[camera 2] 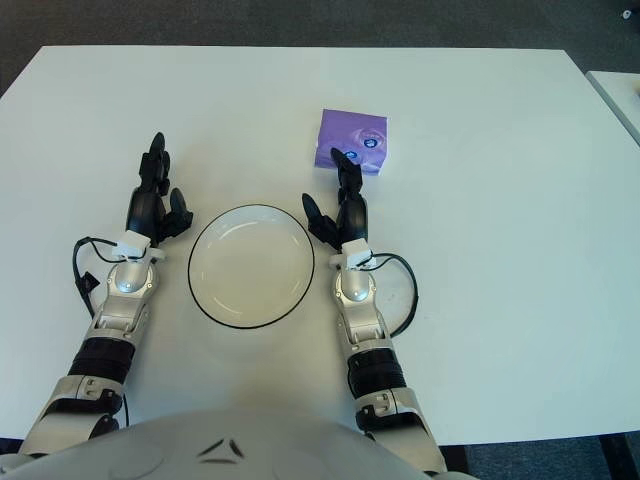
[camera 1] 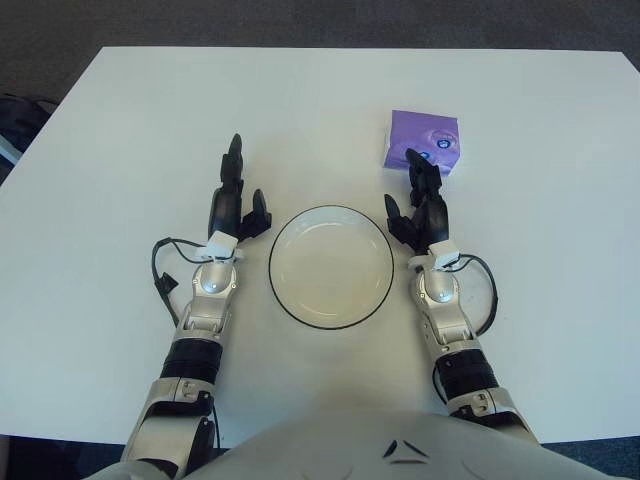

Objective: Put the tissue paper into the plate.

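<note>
A round white plate with a thin dark rim (camera 1: 331, 267) sits on the white counter (camera 1: 520, 300) at the centre of the frame, slightly below the middle. Its shallow well holds nothing; only the pale glazed surface shows inside the rim.

The task's thing, a small purple square pack of tissue paper (camera 1: 421, 141), lies flat on the counter in the upper right of the frame, above and to the right of the plate and apart from it. A small dark-and-white mark shows on its near edge.

The right hand (camera 1: 421, 205) shows just to the right of the plate, between the plate's upper right rim and the tissue pack. Its black fingers (camera 1: 418, 170) are stretched out straight and loosely spread, pointing up the frame, and their tips overlap the near lower edge of the pack; whether they actually touch it cannot be told. They grip nothing. The silver forearm runs down to the lower right of the frame, with a black cable looping beside the wrist.

The left hand (camera 1: 236, 205) shows just to the left of the plate, its black fingers likewise extended and relaxed, one long finger pointing up the frame and a shorter one angled toward the plate's rim, holding nothing.
</note>
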